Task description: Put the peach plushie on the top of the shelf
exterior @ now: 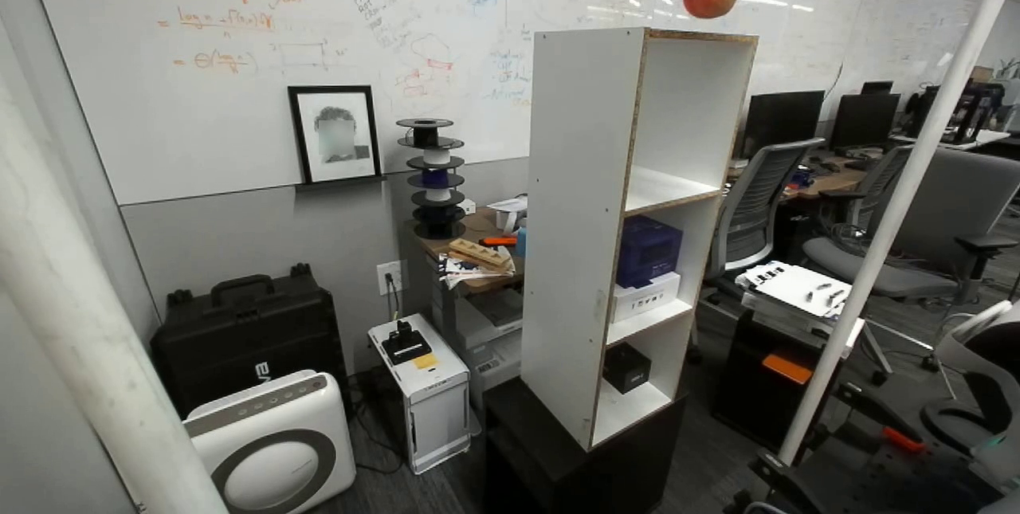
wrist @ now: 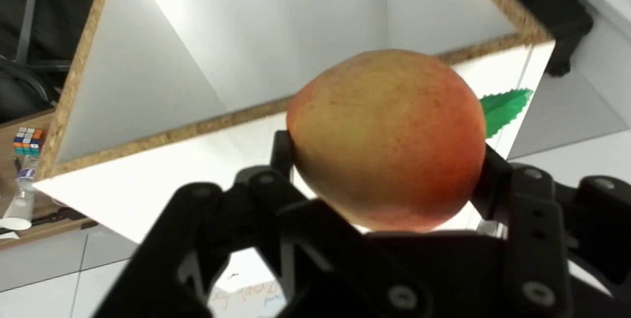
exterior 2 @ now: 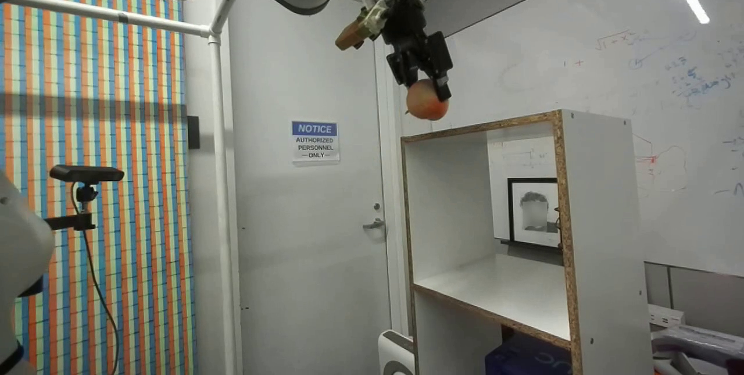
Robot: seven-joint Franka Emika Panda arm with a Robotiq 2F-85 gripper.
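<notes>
The gripper (exterior 2: 427, 89) holds the peach (wrist: 387, 140) tight, up above the white shelf (exterior: 586, 179). In an exterior view, stacked spools (exterior: 434, 179) stand left of the shelf.

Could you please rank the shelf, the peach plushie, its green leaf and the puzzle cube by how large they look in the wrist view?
1. Shelf, cut off by the top edge
2. Peach plushie
3. Green leaf
4. Puzzle cube
The cube lies farther off, so its true size is unsure.
</notes>
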